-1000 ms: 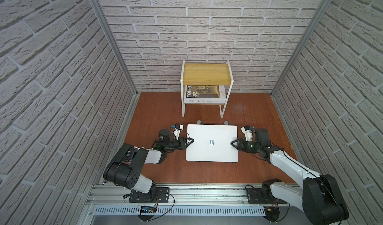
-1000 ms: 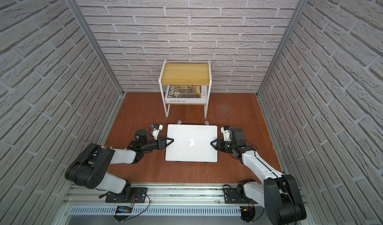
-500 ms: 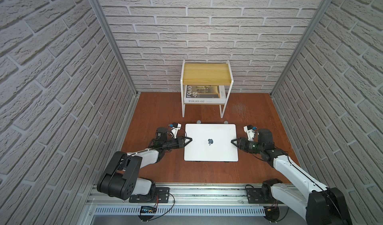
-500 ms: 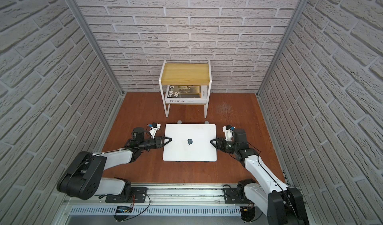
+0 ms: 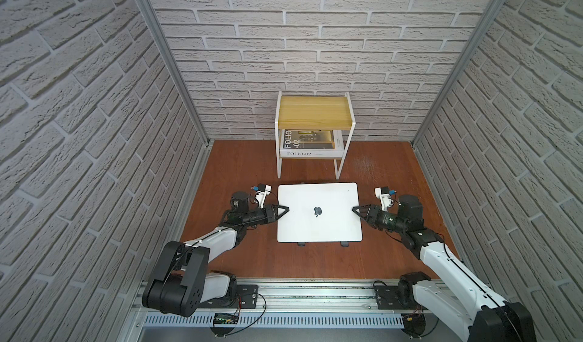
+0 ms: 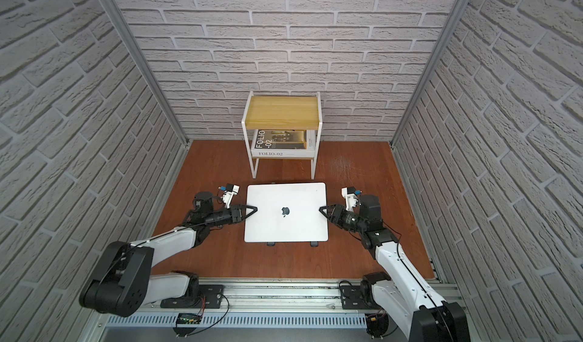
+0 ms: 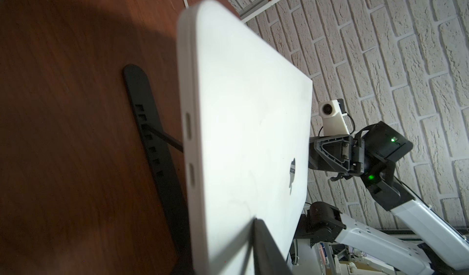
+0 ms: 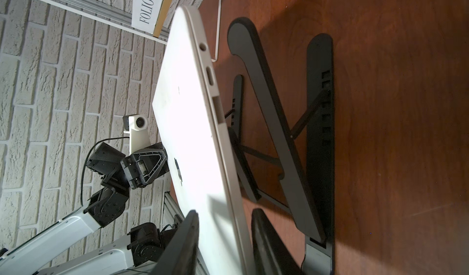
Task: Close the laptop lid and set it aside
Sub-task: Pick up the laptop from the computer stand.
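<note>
In both top views the laptop (image 5: 318,212) is covering most of the black stand (image 5: 302,244), only two feet peeking out at its six o'clock edge; at twelve o'clock the yellow shelf top (image 5: 315,112) is hiding the far part of the FOLIO-02 book (image 5: 307,143). The frame is cutting off the right arm (image 5: 448,264) at five o'clock. The left gripper (image 5: 283,210) is showing, in the left wrist view, one finger (image 7: 266,256) over the laptop lid (image 7: 248,109), blurred and clipped by the picture's edge, its partner lying hidden beneath the laptop. In the right wrist view both fingers (image 8: 181,248) of the right gripper (image 5: 356,210) are running off the frame, and whether they are pressing the laptop is not showing
</note>
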Action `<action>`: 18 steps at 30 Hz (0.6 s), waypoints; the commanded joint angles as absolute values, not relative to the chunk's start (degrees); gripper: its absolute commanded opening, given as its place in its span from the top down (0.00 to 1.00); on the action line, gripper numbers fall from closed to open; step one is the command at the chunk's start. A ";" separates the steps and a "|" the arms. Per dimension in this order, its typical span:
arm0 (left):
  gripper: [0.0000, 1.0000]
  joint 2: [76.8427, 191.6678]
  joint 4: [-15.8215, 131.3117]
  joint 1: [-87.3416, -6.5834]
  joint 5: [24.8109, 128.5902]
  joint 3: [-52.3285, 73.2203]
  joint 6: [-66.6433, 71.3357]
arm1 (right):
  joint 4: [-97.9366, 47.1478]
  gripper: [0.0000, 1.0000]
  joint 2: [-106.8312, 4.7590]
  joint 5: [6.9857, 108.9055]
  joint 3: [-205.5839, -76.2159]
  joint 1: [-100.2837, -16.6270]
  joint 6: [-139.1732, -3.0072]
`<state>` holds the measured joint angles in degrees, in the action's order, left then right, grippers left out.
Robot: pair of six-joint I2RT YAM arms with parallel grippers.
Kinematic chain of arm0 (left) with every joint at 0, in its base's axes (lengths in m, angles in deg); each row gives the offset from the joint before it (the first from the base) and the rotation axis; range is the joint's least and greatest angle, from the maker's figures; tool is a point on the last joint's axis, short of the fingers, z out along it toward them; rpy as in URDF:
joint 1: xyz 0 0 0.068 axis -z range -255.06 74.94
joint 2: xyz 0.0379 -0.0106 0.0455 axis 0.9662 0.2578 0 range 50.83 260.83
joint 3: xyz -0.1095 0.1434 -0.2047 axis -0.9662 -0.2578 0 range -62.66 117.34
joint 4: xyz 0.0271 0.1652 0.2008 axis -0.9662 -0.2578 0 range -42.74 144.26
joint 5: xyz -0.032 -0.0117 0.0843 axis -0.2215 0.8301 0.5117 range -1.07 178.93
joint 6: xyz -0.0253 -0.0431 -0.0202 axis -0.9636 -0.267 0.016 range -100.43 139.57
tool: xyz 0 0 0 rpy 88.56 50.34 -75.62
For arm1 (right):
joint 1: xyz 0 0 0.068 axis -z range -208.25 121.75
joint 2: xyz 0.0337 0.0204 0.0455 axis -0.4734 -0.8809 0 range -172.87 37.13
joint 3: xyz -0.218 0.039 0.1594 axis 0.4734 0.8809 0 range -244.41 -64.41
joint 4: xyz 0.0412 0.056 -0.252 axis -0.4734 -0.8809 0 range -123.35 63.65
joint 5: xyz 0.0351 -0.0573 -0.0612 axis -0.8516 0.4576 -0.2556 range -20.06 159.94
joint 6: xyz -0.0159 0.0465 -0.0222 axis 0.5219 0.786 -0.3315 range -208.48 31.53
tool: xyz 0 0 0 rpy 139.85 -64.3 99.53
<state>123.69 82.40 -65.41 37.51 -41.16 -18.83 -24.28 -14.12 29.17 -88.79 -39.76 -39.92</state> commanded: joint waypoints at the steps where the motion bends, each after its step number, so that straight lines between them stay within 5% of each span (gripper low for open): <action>1: 0.73 122.26 78.79 -64.99 45.89 -39.87 -13.30 | -11.07 0.63 -9.72 15.54 -92.33 -41.26 -36.42; 18: 0.73 114.68 67.44 -65.28 48.17 -31.57 -16.00 | -6.38 0.69 -8.05 15.06 -97.85 -42.31 -30.08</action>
